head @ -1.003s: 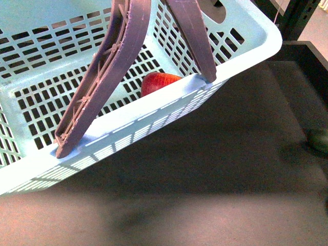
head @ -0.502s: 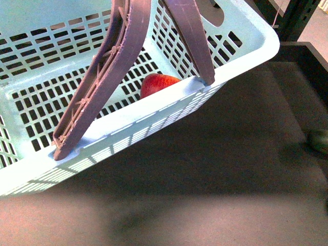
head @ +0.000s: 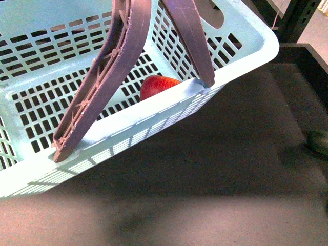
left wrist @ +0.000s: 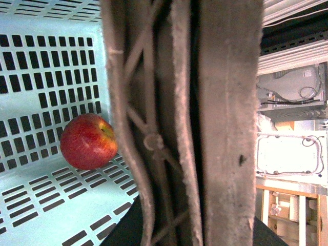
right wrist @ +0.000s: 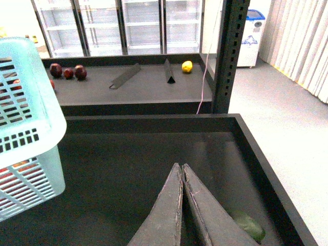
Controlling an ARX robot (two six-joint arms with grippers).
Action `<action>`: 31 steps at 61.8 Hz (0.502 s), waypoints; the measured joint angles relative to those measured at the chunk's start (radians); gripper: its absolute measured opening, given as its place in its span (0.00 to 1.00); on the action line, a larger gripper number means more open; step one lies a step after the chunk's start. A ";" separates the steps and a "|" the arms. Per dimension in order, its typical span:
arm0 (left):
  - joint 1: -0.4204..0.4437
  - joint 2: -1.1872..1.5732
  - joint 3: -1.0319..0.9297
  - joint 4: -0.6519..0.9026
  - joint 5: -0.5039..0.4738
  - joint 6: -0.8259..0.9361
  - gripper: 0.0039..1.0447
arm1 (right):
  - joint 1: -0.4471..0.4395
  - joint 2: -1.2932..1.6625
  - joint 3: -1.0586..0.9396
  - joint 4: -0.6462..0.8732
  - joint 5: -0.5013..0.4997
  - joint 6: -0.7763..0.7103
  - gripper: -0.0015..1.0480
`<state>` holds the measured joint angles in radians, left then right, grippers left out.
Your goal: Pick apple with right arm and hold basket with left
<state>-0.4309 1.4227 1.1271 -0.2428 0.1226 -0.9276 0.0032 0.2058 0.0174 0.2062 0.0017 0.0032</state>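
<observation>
The pale aqua basket (head: 154, 110) hangs tilted above the dark tray, its two brown-mauve handles (head: 102, 72) drawn up together. The red apple (head: 156, 84) lies inside it against the near wall. The left wrist view shows the apple (left wrist: 88, 141) on the slotted floor (left wrist: 46, 205) beside the handles (left wrist: 225, 123). My left gripper is shut on those handles, which hide its fingers. My right gripper (right wrist: 181, 166) is shut and empty over the dark tray, to the right of the basket's corner (right wrist: 31, 128).
A dull green round thing (right wrist: 246, 225) lies in the tray's right corner, also in the front view (head: 319, 139). A black upright post (right wrist: 228, 56) stands behind the tray wall (right wrist: 154, 123). A back shelf holds small dark red fruits (right wrist: 66, 72) and a yellow one (right wrist: 187, 66).
The basket has shifted slightly left and down in the front view. The apple stays inside it against the near wall.
</observation>
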 joint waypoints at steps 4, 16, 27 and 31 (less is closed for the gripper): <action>0.000 0.000 0.000 0.000 0.000 0.000 0.15 | 0.000 -0.014 0.000 -0.014 0.000 0.000 0.02; 0.000 0.000 0.000 0.000 0.001 0.000 0.15 | 0.000 -0.171 0.000 -0.193 0.000 0.000 0.02; 0.000 -0.001 0.000 0.000 0.000 0.001 0.15 | 0.000 -0.198 0.000 -0.204 0.000 0.000 0.02; 0.000 -0.001 0.000 0.000 0.001 -0.001 0.15 | 0.000 -0.200 0.000 -0.204 0.000 -0.001 0.02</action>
<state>-0.4309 1.4216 1.1275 -0.2428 0.1234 -0.9287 0.0032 0.0063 0.0174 0.0017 0.0021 0.0025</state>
